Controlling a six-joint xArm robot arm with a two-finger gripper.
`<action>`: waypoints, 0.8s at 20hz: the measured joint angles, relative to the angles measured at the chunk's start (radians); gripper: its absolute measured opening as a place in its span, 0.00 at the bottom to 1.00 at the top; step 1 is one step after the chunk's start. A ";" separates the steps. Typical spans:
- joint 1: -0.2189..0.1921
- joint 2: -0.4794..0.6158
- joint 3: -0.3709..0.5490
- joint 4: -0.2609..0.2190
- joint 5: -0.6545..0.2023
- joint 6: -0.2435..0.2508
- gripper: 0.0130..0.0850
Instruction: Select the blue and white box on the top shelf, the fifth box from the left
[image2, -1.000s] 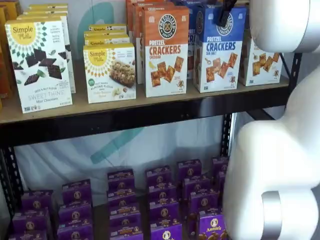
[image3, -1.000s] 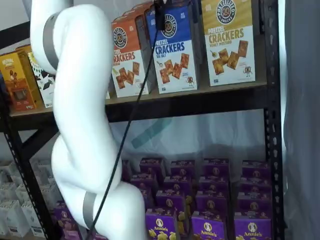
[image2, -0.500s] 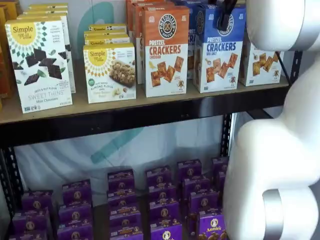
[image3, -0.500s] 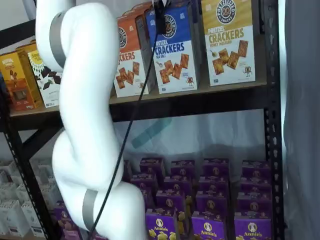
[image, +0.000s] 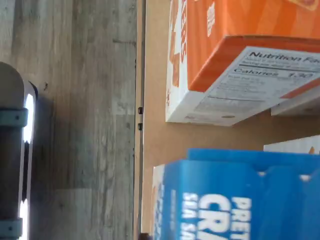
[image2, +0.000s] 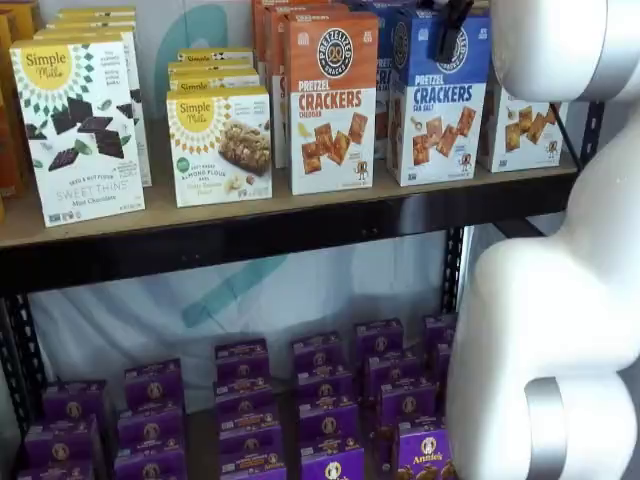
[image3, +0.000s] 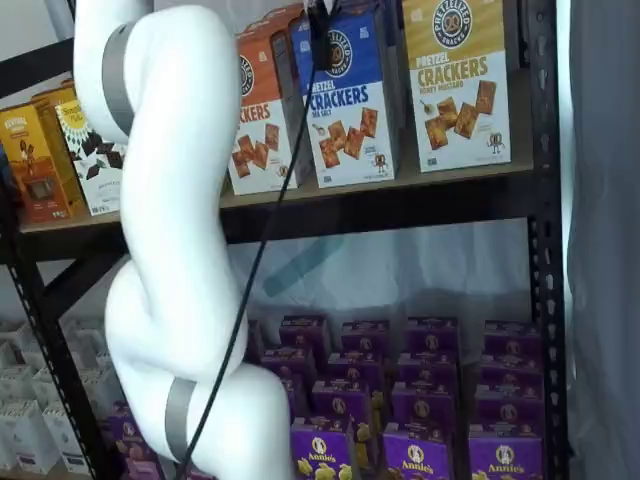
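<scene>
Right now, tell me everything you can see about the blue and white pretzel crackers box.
The blue and white box is a tall cardboard carton, blue above and white below, printed PRETZEL CRACKERS SEA SALT with a round dark logo and pictured brown square crackers. It stands upright on the top shelf, facing front, beside the orange cheddar carton. The gripper's black fingers hang over its upper front; contact is unclear.

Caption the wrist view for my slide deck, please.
Looking down past the blue sea salt pretzel cracker box and the orange cheddar box onto the tan top shelf.

Both shelf views face the top shelf frontally; the wrist view looks close, seemingly sideways
</scene>
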 joint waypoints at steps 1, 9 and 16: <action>0.000 0.000 -0.001 0.000 0.000 0.000 0.78; -0.004 0.001 -0.010 0.003 0.006 -0.002 0.72; -0.001 -0.006 -0.003 -0.001 0.006 0.000 0.61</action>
